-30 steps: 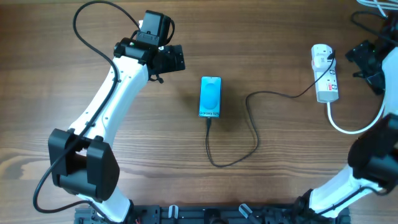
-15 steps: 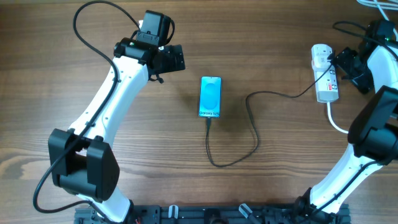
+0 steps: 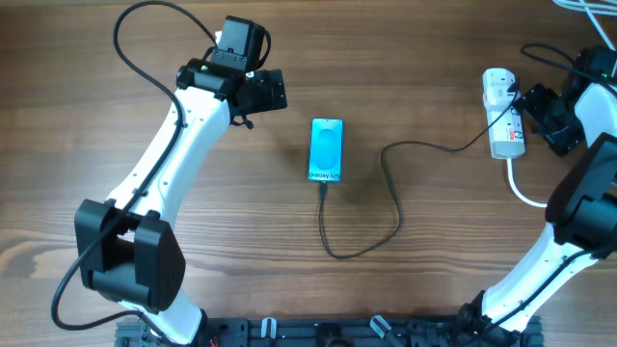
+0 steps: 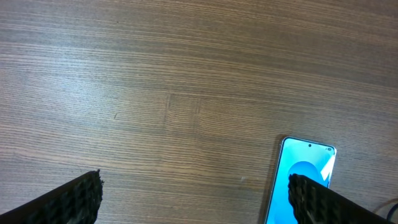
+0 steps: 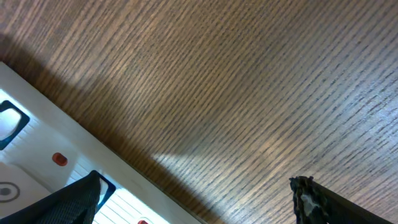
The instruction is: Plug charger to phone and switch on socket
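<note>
Overhead: one phone (image 3: 326, 150), one charger (image 3: 390, 207), one socket (image 3: 504, 116); left gripper (image 4: 194, 183) and right gripper (image 5: 196, 180) jaws apart.

Robot lab setup: wooden table (image 3: 434, 58) flanked by mounted arms (image 3: 183, 145).

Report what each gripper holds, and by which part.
Nothing is held: the left gripper and right gripper are both open, the right one beside the socket.

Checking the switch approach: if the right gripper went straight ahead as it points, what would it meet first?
What it would meet first is unclear, as is the height of the right gripper, with the power strip off to the side.
</note>
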You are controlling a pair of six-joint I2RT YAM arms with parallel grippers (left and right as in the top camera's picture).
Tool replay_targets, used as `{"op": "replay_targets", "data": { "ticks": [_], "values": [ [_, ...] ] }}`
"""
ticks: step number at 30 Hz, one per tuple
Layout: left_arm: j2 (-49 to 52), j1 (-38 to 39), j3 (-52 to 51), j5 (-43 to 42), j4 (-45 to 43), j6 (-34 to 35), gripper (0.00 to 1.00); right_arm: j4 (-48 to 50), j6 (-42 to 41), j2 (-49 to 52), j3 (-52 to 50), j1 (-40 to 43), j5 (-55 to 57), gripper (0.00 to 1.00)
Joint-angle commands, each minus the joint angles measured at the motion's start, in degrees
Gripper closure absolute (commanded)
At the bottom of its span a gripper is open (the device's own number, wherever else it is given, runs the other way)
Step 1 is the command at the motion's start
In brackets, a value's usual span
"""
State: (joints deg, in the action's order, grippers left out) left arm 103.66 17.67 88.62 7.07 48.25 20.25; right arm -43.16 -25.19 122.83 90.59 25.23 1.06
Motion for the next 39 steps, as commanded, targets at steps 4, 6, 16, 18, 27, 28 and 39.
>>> {"op": "replay_targets", "data": {
  "ticks": [4,6,16,18,27,28,39],
  "values": [
    [0.39,0.07,-0.11,0.94,0.02,-0.28,0.0,0.33,1.31,1.49,-0.57,-0.09,-3.63,0.0],
    [0.39,0.07,-0.11,0.96,0.02,-0.28,0.0,0.26,2.45,1.49,-0.57,-0.09,-3.98,0.0],
    [0.39,0.07,-0.11,0.96,0.02,-0.28,0.0,0.09,3.8,1.57,-1.09,-0.31,-5.95,0.0],
    [0.39,0.07,-0.11,0.96,0.02,-0.28,0.0,-0.15,4.04,1.57,-1.09,-0.31,-6.1,0.0],
    [0.39,0.07,-0.11,0.96,0.02,-0.28,0.0,0.81,4.07,1.6,-2.71,-0.31,-6.08,0.0],
    [0.39,0.07,-0.11,0.96,0.02,-0.28,0.0,1.62,4.02,1.6,-3.34,-0.31,-6.08,0.0],
    [0.39,0.07,-0.11,0.96,0.02,-0.28,0.0,-4.79,-0.96,-6.95,-2.8,-0.07,-4.76,0.0]
  ]
}}
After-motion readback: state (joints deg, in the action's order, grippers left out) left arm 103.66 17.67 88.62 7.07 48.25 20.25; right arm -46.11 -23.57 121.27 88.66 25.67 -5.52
